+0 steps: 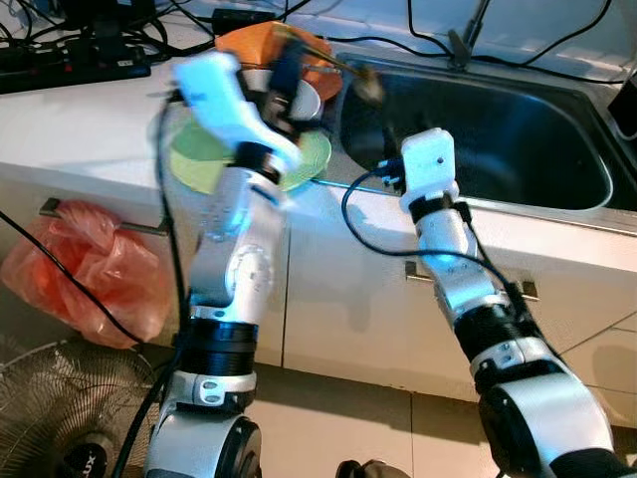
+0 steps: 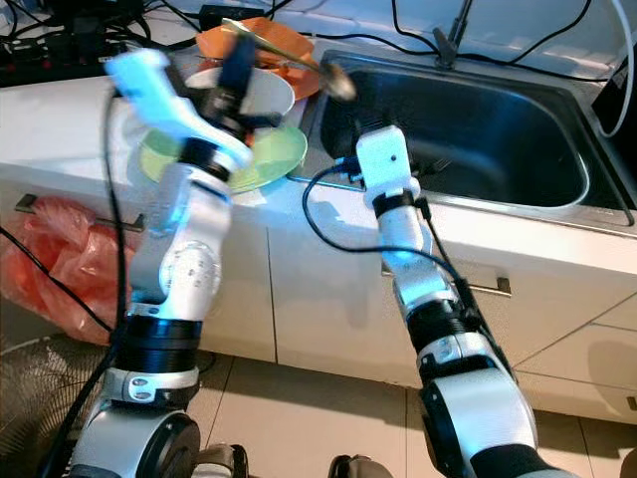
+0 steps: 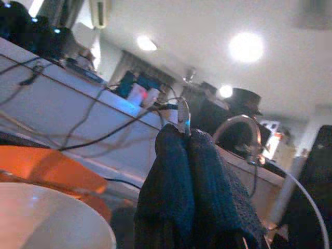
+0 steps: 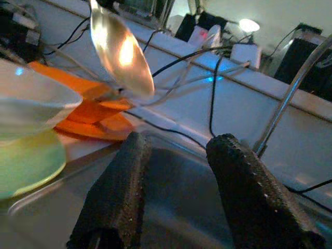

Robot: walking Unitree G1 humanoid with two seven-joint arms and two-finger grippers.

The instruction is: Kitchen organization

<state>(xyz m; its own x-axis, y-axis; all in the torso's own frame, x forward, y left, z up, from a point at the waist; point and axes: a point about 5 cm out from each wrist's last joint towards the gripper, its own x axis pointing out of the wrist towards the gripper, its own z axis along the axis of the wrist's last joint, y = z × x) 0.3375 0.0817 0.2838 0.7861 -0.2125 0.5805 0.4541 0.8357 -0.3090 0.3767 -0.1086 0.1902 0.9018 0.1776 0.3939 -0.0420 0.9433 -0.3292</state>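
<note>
My left gripper [image 1: 285,68] is shut on the handle of a metal spoon [image 2: 333,82], held above the counter by the left rim of the steel sink [image 1: 587,204]. The spoon's bowl [image 4: 122,52] hangs over the sink's near-left corner. Under the left gripper a white bowl [image 2: 269,95] sits on a green plate [image 2: 274,159], with an orange plate [image 1: 249,42] behind them. My right gripper [image 4: 176,155] is open over the sink's left side, just below the spoon's bowl, with nothing between its fingers [image 4: 116,192].
A faucet [image 1: 463,40] rises behind the sink. Cables and a power strip [image 1: 70,55] lie at the back of the counter. A red plastic bag [image 1: 90,269] hangs at the cabinet front on the left, above a floor fan [image 1: 50,418].
</note>
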